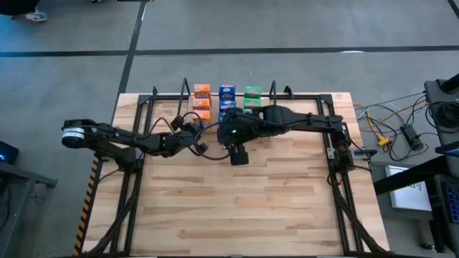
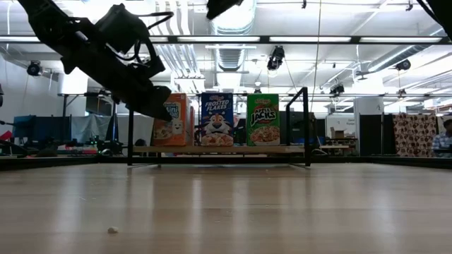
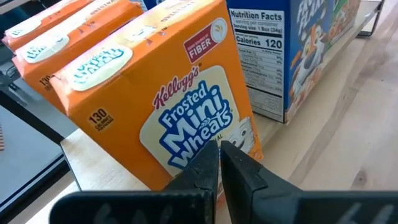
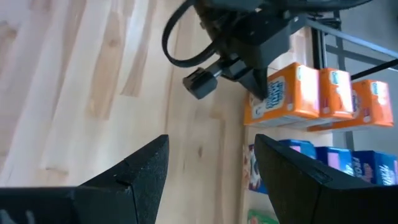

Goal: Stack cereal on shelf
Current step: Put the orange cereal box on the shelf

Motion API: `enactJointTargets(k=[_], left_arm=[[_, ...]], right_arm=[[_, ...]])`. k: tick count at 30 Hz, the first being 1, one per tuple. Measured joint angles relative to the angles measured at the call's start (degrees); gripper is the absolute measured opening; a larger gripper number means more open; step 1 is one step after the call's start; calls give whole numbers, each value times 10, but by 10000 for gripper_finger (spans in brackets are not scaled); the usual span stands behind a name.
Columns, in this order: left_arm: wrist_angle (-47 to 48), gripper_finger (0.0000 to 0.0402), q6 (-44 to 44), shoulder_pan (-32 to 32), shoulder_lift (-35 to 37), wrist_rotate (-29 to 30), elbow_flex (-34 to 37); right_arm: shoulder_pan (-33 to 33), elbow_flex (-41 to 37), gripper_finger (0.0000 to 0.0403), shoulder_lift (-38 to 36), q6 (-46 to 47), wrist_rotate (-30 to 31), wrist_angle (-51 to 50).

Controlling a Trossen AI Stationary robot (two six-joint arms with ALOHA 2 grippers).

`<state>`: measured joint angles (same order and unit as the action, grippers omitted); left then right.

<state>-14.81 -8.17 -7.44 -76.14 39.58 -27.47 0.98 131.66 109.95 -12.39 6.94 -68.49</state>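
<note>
The shelf (image 1: 153,97) of black rods stands along the table's far edge. On it stand rows of cereal: orange boxes (image 1: 202,102), blue boxes (image 1: 226,95) and green boxes (image 1: 252,96), upright on their bottoms. In the low view the front orange (image 2: 175,120), blue (image 2: 217,120) and green (image 2: 263,120) boxes face me. My left gripper (image 3: 221,163) is shut, its tips at the front orange box (image 3: 149,99). My right gripper (image 4: 211,180) hangs open and high over the table (image 1: 231,143), in front of the blue boxes, with nothing between its fingers. My left gripper has its shut fingertips (image 4: 266,94) against the front face of the nearest orange box, low on that face (image 3: 205,140). The fingers come slanting down from the table's near left side. The box stands upright on the shelf, with the other orange boxes behind it.
Bare wooden tabletop (image 1: 237,208) spreads over the whole near half. A small crumb (image 2: 111,229) lies near the front edge. Black frame rails (image 1: 337,158) run along both sides of the table, and cables (image 1: 387,129) lie off its right side.
</note>
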Motion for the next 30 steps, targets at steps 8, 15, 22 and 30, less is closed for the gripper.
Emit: enactJointTargets(k=[8,15,22,30], left_arm=[[4,0,-5,4,1,3,-4],[8,0,-4,5,1,3,-3],[8,0,-4,9,1,3,-2],[8,0,-5,9,1,3,-7]], right_arm=[[-14,-174,190,3,-25,14,203],[-61,-309,77,3,-89,77,410],[-92,-362,13,3,-125,46,523],[-96,-391,13,5,-133,36,577]])
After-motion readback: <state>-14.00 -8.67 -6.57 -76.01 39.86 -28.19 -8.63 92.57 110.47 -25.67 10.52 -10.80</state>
